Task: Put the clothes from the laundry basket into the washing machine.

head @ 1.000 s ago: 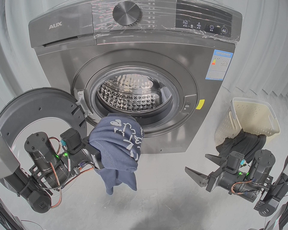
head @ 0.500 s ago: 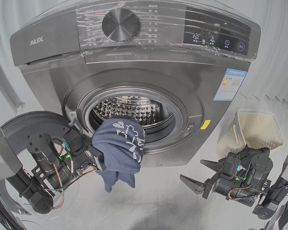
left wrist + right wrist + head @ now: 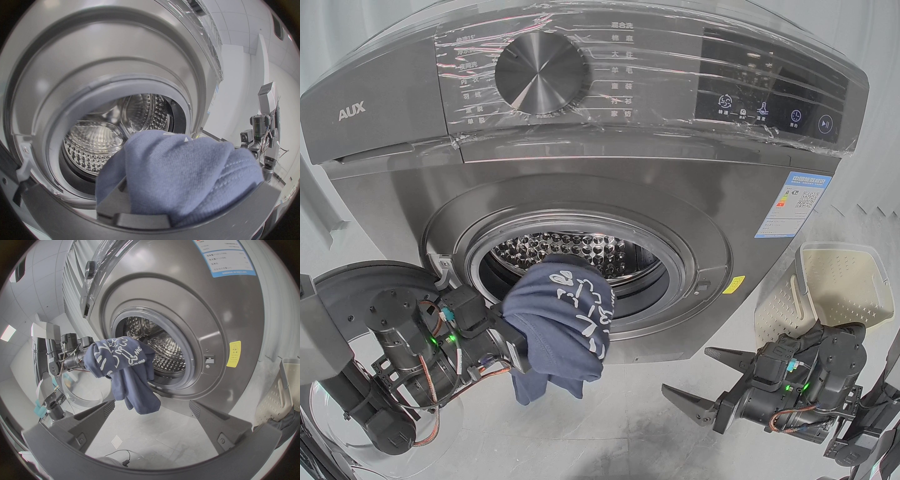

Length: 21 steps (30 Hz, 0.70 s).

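Note:
A navy garment with white print (image 3: pixel 562 315) hangs over my left gripper (image 3: pixel 514 342), which is shut on it right in front of the washing machine's round opening (image 3: pixel 575 250). The cloth's top overlaps the lower rim of the opening and its tail hangs down below the rim, outside the drum (image 3: pixel 93 137). My right gripper (image 3: pixel 687 372) is open and holds nothing, low at the right, beside the cream laundry basket (image 3: pixel 850 256). A dark piece of clothing (image 3: pixel 290 422) hangs over the basket's near rim.
The machine's door (image 3: pixel 369 281) is swung open to the left, just behind my left arm. The grey floor (image 3: pixel 631 431) stretches between the two arms. The basket stands against the machine's right side.
The head view has closed in on the machine, so the whole picture has shifted. The left gripper has carried the navy garment up to the opening's lower rim. The right gripper stays open.

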Available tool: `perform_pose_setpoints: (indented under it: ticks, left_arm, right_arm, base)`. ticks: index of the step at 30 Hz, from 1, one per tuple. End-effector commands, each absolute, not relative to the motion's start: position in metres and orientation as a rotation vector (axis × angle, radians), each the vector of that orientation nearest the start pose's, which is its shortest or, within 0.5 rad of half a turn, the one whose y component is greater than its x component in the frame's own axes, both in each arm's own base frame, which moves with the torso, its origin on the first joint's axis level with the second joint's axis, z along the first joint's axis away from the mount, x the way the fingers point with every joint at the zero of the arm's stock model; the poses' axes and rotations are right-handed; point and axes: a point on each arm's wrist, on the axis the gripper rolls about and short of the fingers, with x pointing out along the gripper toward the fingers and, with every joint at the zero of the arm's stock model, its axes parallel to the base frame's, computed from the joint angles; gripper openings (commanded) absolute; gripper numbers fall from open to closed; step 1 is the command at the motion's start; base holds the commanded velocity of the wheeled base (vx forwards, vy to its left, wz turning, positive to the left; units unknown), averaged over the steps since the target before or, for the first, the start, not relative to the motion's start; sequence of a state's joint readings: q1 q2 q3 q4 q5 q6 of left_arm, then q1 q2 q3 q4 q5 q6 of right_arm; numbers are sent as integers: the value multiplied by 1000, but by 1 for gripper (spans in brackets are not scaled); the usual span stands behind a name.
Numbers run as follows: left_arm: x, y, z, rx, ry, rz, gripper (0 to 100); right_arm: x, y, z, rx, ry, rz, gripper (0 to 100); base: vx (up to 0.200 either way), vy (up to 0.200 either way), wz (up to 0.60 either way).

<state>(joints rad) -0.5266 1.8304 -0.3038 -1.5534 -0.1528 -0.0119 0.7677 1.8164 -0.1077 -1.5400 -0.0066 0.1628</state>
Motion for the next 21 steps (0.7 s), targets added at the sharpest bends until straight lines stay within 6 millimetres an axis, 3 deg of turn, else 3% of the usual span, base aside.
perform_pose_setpoints:
  ticks: [1, 5, 13, 21]
  left_arm:
    - [232, -154, 110, -41, 15, -712, 0]
    - [248, -171, 108, -47, -10, -734, 0]
    - [267, -179, 101, -81, -8, -720, 0]
    - [308, -195, 96, -132, -67, -655, 0]
  right_arm:
    - [154, 163, 92, 88, 218, 788, 100]
    - [150, 163, 90, 83, 231, 802, 100]
    - [145, 166, 89, 78, 237, 825, 100]
    - [145, 168, 87, 78, 246, 829, 100]
  base:
    - [0, 0, 0]
    - [0, 0, 0]
    - [0, 0, 0]
    - [0, 0, 0]
